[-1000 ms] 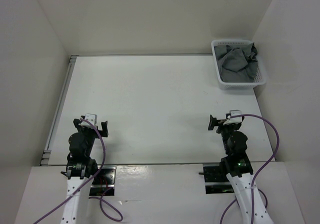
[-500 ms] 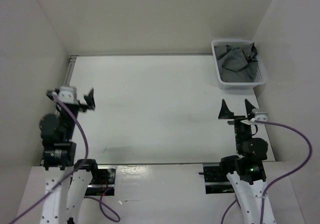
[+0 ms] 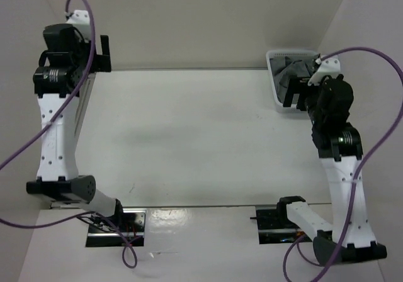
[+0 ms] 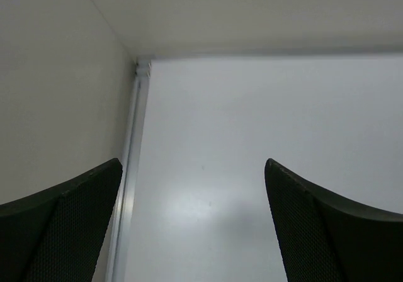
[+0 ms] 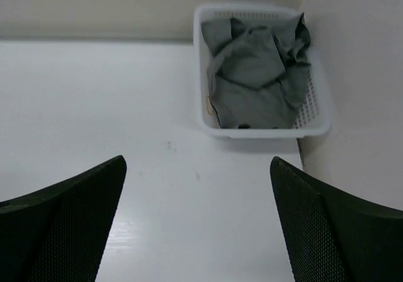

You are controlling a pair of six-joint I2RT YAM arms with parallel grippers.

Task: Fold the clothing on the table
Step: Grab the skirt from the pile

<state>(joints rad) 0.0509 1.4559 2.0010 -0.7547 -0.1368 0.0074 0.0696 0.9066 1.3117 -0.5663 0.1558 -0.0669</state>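
The clothing (image 5: pixel 252 74), a crumpled dark grey fabric, lies bundled inside a white mesh basket (image 5: pixel 261 131) at the table's far right corner. In the top view my right arm hides much of the clothing (image 3: pixel 291 73). My right gripper (image 5: pixel 196 161) hangs open above bare table just in front of the basket, apart from it, with nothing between its fingers. It is also in the top view, my right gripper (image 3: pixel 295 93). My left gripper (image 3: pixel 101 54) is raised at the far left corner, open and empty. The left wrist view shows my left gripper (image 4: pixel 192 162) over the white table (image 4: pixel 252 137).
A thin metal rail (image 4: pixel 132 169) runs along the table's left edge, against the white wall. White walls close in the back and both sides. Purple cables loop off both arms. The basket (image 3: pixel 275 56) stands tight against the right wall.
Both arms have risen from their folded pose at the near edge. The left swung up to the far left corner; the right reached out to the basket. Both grippers stayed open.
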